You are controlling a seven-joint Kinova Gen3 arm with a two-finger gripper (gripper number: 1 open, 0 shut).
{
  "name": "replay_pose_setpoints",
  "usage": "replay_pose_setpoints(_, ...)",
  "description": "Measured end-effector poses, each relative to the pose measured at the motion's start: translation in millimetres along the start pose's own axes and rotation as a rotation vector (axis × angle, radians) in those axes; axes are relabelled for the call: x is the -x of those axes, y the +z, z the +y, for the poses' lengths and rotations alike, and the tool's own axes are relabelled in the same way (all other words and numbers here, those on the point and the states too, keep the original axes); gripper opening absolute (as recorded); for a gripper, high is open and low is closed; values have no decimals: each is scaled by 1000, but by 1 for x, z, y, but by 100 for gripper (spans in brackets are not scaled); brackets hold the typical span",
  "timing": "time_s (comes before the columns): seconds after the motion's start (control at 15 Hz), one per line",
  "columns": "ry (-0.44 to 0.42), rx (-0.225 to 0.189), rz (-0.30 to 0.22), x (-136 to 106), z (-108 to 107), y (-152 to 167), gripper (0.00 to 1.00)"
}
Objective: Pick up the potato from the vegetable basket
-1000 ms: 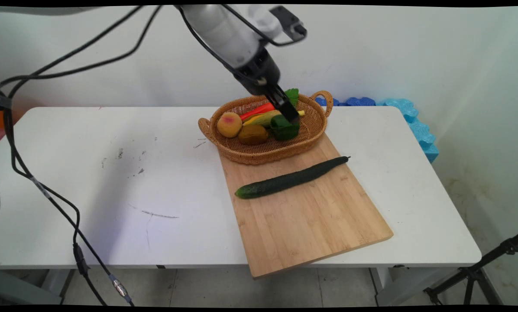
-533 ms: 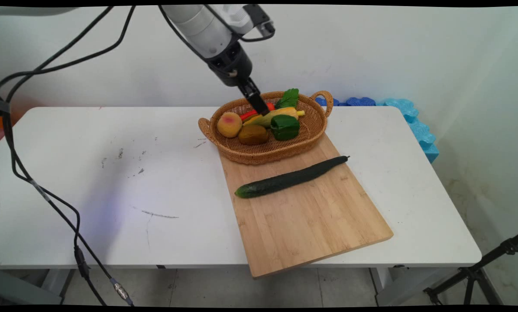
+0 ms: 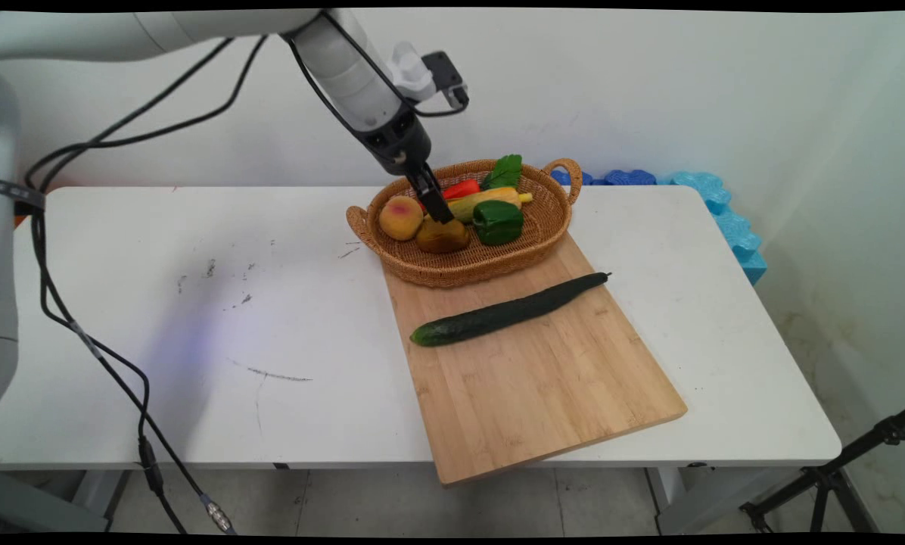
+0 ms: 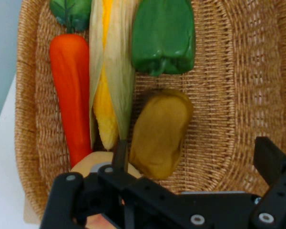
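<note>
My gripper (image 3: 443,216) reaches down into a wicker basket (image 3: 551,227) and stands open, holding nothing. A brown oval fruit (image 3: 441,236) lies just below its tips, and a peach (image 3: 400,217) sits close to its left. In the hand view the brown fruit (image 4: 159,133) lies between the spread fingers of the gripper (image 4: 193,145), nearer the left one. The peach (image 4: 93,160) shows behind the left linkage. Farther along the basket (image 4: 229,95) lie a carrot (image 4: 69,95), a corn cob (image 4: 109,71) and a green pepper (image 4: 163,36).
The basket rests on the far end of a wooden cutting board (image 3: 543,378), which juts past the table's front edge. A long cucumber (image 3: 509,310) lies across the board. Blue foam pieces (image 3: 725,219) line the far right. Black cables (image 3: 82,333) hang at the left.
The gripper has moved left across the basket, from over the green pepper to the carrot and then down beside the peach and brown fruit. The vegetables have stayed in place.
</note>
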Motion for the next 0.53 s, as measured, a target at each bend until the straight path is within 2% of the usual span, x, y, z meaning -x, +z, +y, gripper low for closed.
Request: replay_pose_setpoints(0.53,34,25,-21,-1,-8,51,100)
